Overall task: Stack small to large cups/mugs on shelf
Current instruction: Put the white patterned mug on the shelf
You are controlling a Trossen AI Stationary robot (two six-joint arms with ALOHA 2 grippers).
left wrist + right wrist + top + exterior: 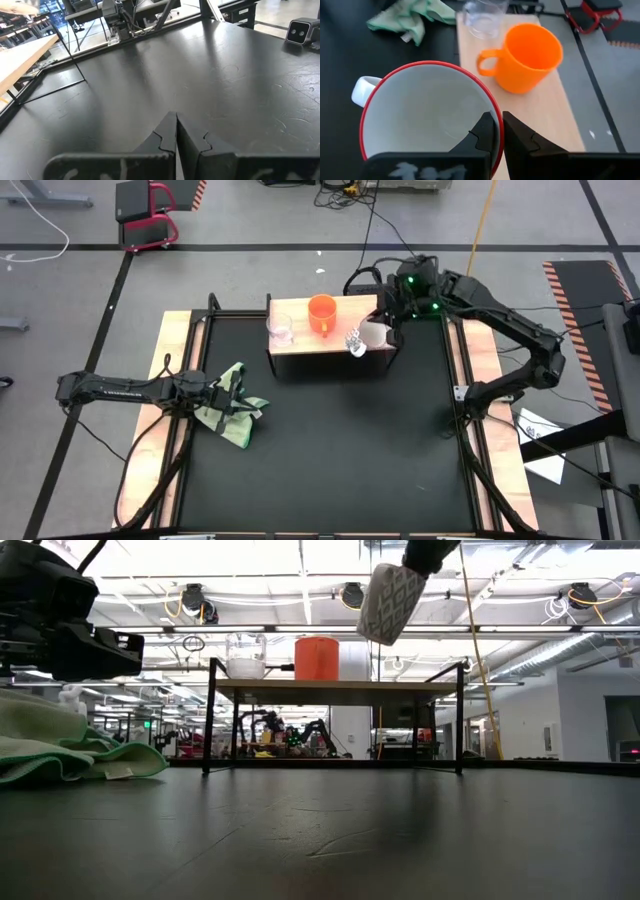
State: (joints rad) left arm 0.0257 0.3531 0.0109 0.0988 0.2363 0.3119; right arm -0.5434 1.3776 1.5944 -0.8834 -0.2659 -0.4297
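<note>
The right claw [497, 131] pinches the white mug's [420, 120] rim, holding it tilted above the shelf's [300, 340] right end, beside the orange mug [322, 313].

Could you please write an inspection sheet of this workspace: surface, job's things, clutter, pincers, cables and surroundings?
Surface: black table top with light wooden side strips.
Job's things: clear glass cup and orange mug stand on the shelf, apart; white mug with red rim is held tilted above the shelf's right end, not set down.
Clutter: green cloth lies crumpled on the table's left part.
Pincers: right pincer is shut on the white mug's rim; left pincer is shut, empty, beside the cloth.
Cables: several on the floor behind the table, a yellow one among them.
Surroundings: red stand on the floor; large hall behind.
</note>
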